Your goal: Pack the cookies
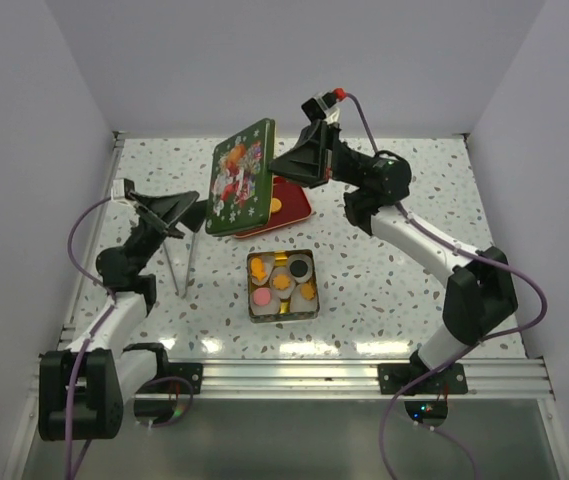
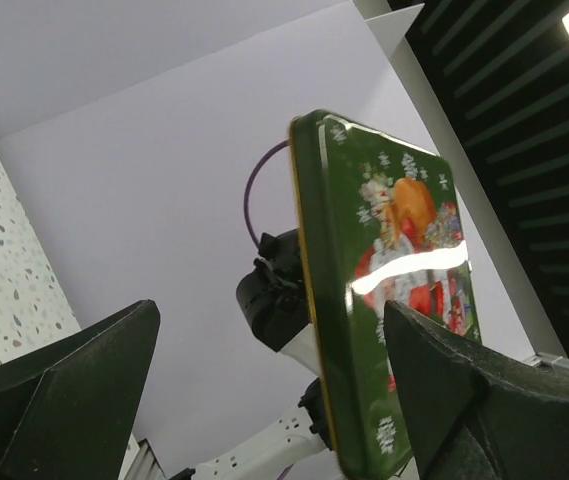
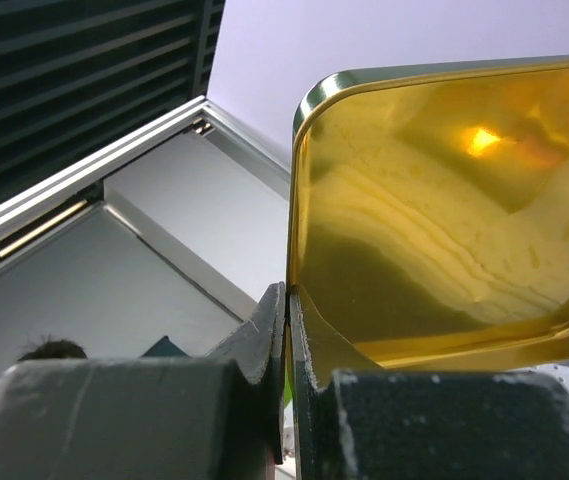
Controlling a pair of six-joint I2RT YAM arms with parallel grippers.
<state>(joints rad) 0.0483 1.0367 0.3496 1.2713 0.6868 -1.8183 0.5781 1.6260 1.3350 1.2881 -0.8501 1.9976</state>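
Note:
The cookies [image 1: 282, 283], orange, yellow, pink and one dark, lie in white cups inside an open square tin [image 1: 251, 290] at the table's middle. My right gripper [image 1: 282, 165] is shut on the rim of the green picture lid [image 1: 241, 178] and holds it tilted on edge above the table. In the right wrist view the gripper [image 3: 289, 330] pinches the lid's gold inside [image 3: 444, 220]. My left gripper [image 1: 192, 213] is open at the lid's lower left corner. In the left wrist view the lid [image 2: 384, 290] stands between the spread fingers [image 2: 269, 400], and I cannot tell whether they touch it.
A red tray [image 1: 299, 205] lies behind the tin, partly hidden by the lid, with one orange cookie [image 1: 275, 206] on it. White walls close the table at the back and sides. The right arm [image 2: 274, 300] shows behind the lid.

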